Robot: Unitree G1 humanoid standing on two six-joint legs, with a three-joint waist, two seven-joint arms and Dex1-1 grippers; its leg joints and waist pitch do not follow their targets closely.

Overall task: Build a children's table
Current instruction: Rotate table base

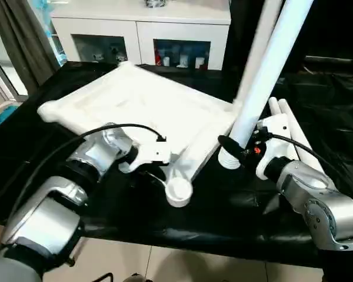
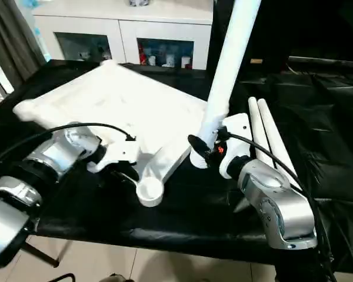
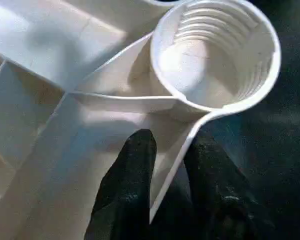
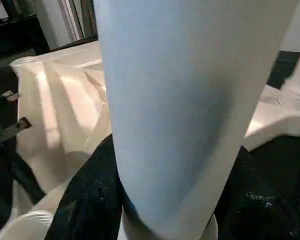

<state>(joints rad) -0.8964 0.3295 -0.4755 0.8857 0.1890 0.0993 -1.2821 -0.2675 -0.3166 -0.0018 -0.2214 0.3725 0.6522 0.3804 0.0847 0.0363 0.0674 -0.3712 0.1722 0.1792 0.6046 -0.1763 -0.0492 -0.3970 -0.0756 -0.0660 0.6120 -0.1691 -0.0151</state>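
While right pincer (image 1: pixel 238 148) clamps leg (image 1: pixel 265 76) upright, left pincer (image 3: pixel 170 165) straddles tabletop (image 1: pixel 141 106) rim.

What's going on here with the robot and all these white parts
A humanoid robot is putting a children's table together on a black-covered bench. The tabletop lies underside up. The left gripper straddles its rim beside the near corner socket, one finger either side. The right gripper holds a leg tilted upright near its threaded end, close to the tabletop's edge. Two more legs lie beside it.
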